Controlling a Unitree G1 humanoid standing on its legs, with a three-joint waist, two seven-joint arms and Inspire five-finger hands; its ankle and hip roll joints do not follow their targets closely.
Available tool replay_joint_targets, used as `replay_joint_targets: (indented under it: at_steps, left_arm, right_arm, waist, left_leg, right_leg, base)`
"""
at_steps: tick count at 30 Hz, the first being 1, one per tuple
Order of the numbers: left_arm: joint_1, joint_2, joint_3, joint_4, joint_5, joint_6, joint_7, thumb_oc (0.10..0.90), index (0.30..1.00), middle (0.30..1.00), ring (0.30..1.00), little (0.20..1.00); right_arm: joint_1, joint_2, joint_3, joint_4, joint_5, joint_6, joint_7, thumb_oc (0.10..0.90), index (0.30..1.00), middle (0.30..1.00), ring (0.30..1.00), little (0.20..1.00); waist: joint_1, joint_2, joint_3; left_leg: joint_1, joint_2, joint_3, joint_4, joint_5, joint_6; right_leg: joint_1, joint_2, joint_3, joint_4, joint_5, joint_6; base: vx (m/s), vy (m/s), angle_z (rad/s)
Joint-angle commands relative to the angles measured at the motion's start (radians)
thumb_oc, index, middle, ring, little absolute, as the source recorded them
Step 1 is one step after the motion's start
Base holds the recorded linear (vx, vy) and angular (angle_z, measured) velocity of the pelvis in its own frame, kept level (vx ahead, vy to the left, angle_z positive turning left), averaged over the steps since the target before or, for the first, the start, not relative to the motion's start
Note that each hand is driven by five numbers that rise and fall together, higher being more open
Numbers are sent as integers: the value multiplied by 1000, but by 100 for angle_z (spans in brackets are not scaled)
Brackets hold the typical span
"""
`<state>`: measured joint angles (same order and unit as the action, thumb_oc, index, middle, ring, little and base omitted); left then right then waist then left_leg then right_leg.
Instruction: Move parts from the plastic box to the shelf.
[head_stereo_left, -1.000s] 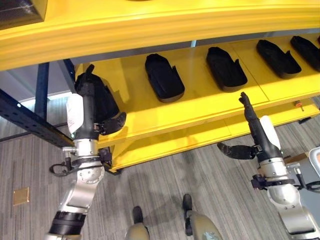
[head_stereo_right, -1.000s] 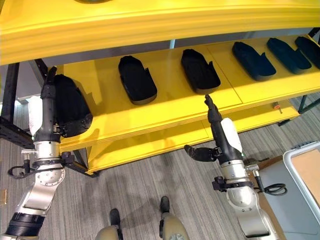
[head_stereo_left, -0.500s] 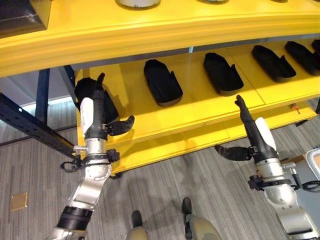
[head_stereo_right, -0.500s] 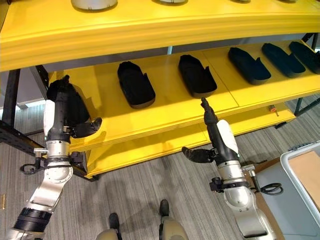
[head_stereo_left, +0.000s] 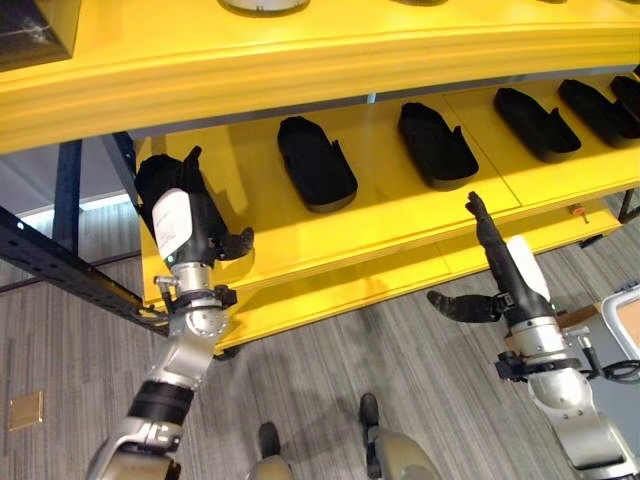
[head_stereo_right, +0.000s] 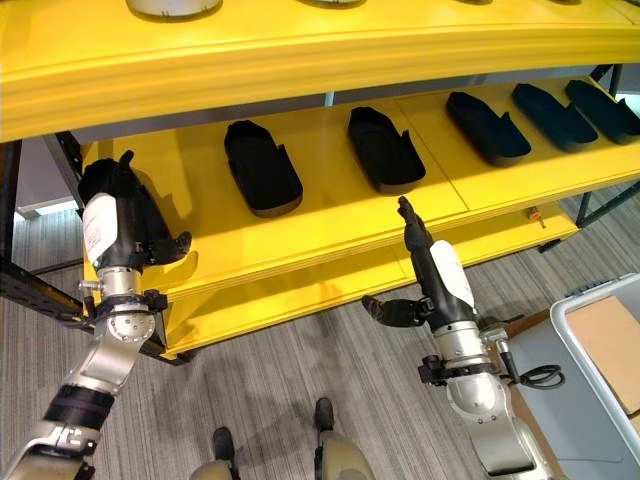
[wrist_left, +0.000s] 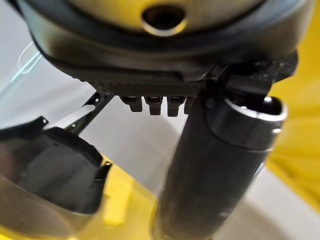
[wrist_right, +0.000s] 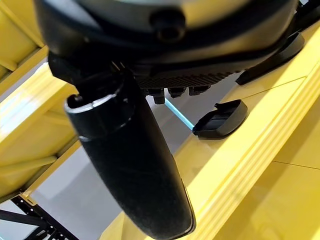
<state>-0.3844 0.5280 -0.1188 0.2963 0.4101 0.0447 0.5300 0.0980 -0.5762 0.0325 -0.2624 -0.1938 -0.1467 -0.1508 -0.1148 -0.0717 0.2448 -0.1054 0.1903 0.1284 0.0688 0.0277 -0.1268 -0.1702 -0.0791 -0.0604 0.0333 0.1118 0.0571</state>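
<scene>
Several black moulded parts lie in a row on the yellow shelf (head_stereo_left: 400, 215). The leftmost part (head_stereo_left: 155, 178) sits at the shelf's left end. My left hand (head_stereo_left: 205, 228) is just in front of it, fingers straight and thumb out, holding nothing. The left wrist view shows this part (wrist_left: 50, 172) apart from the fingers. My right hand (head_stereo_left: 497, 262) is held level before the shelf's front edge, open and empty, thumb pointing left. Other parts (head_stereo_left: 315, 165) (head_stereo_left: 435, 145) lie farther along. A grey plastic box (head_stereo_right: 580, 345) is at the lower right.
An upper yellow shelf board (head_stereo_left: 330, 55) overhangs the row of parts. A lower yellow board (head_stereo_left: 350, 290) juts out beneath. A dark blue frame beam (head_stereo_left: 60, 265) runs at the left. Grey carpet floor (head_stereo_left: 330, 360) lies in front of the shelf.
My left hand has drawn back and down from the leftmost part, which stays on the shelf. The camera has shifted a little. My right hand has hardly moved.
</scene>
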Motion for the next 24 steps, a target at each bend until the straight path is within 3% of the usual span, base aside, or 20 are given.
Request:
replay_joint_targets:
  at_steps: [1,24]
  left_arm:
    - [-136,82,-3,1,107,-20,94,900,1000,1000,1000,1000]
    - [-170,1,-53,281,-36,-6,100,900,1000,1000,1000,1000]
  right_arm:
    - [-69,-48,-23,-98,21,-95,-51,900,1000,1000,1000,1000]
    - [-65,-61,-6,-119,31,-107,-77,900,1000,1000,1000,1000]
  waist:
    - [-12,-34,-55]
    - [-24,-58,-24]
  left_leg:
    - [-80,27,-19,93,-11,6]
    - [-128,34,-24,127,-11,1]
  right_leg:
    - [16,-50,14,67,-91,78]
    - [-36,-39,27,96,-85,77]
  base:
    - [0,0,0]
    - [-1,1,0]
